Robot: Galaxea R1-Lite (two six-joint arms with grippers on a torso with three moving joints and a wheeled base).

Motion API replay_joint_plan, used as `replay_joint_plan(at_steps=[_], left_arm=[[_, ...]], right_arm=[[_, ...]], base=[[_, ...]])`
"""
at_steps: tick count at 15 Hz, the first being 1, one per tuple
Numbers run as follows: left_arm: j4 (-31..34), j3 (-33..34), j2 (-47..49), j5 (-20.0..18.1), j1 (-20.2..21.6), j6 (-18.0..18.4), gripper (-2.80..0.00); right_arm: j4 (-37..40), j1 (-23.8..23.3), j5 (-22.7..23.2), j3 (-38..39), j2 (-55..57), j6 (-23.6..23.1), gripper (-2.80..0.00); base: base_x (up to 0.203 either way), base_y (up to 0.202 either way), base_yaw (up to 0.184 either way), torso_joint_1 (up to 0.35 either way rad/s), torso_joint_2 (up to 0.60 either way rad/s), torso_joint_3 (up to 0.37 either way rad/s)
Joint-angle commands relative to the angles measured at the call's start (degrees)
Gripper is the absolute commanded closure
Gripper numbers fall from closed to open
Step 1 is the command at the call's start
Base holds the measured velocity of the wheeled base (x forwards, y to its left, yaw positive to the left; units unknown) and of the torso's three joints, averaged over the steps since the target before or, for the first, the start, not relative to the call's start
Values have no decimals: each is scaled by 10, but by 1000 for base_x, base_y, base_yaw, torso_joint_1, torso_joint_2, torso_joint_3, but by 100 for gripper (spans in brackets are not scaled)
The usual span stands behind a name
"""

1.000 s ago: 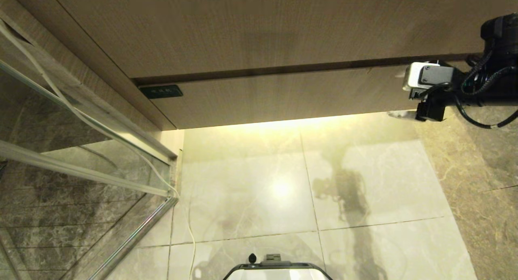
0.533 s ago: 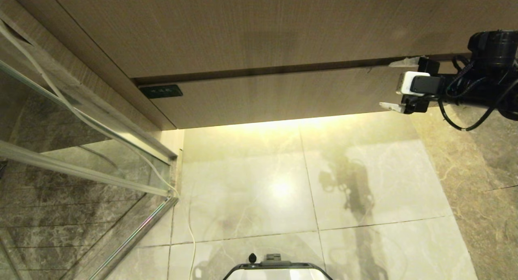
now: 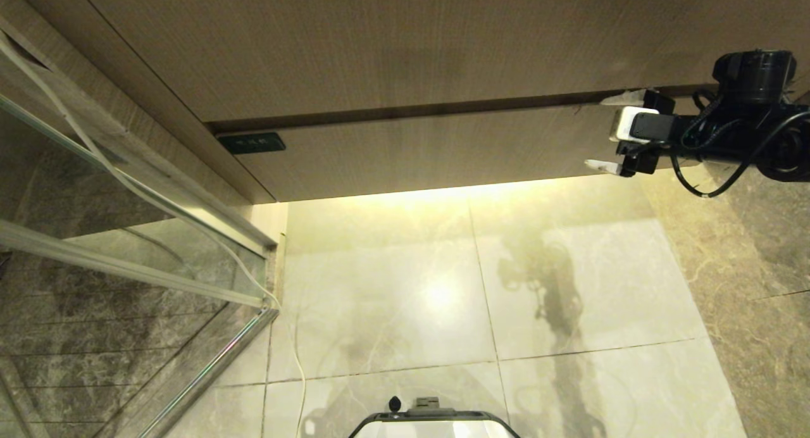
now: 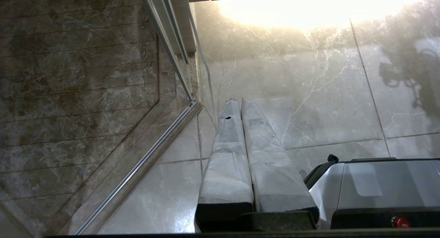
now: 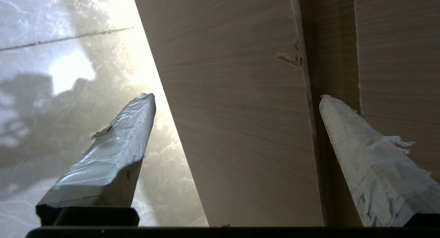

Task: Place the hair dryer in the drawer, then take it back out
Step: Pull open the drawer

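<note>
**Right gripper spread wide across the closed drawer front**

The drawer (image 3: 430, 150) is shut: a wide, shallow, flat front of light-brown wood grain with no handle, a small dark rectangular label (image 3: 251, 143) at its left upper corner. Above it runs a dark gap, then a taller plain wood-grain panel (image 3: 380, 45). The hair dryer shows in no view.

The right gripper (image 3: 607, 132) sits at the drawer front's right end, its jaws spread wide and holding nothing. Its two fingers (image 5: 113, 152) are tapered wedges wrapped in crinkled whitish tape; one lies by the front's lower edge, the other at the dark gap along its upper edge, near a small chipped spot (image 5: 290, 58) in the veneer.

The left gripper (image 4: 240, 104) hangs above the glossy marble floor tiles (image 3: 392, 280), its taped fingers pressed together, empty, beside the chrome-edged glass shower screen (image 3: 126, 235).
</note>
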Motion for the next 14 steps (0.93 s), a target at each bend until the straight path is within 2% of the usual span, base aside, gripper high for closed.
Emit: replay_joint_plan(at_steps=[1, 9, 14], left_arm=[[0, 1, 0, 0, 0, 0, 0], [0, 1, 0, 1, 0, 0, 0], [0, 0, 0, 0, 0, 0, 0]], right_arm=[[3, 1, 1, -16, 15, -1, -280], [-3, 11, 3, -81, 61, 0, -280], [-20, 17, 1, -93, 78, 2, -280]], base=[[0, 0, 0, 0, 0, 0], [0, 0, 0, 0, 0, 0], [0, 0, 0, 0, 0, 0]])
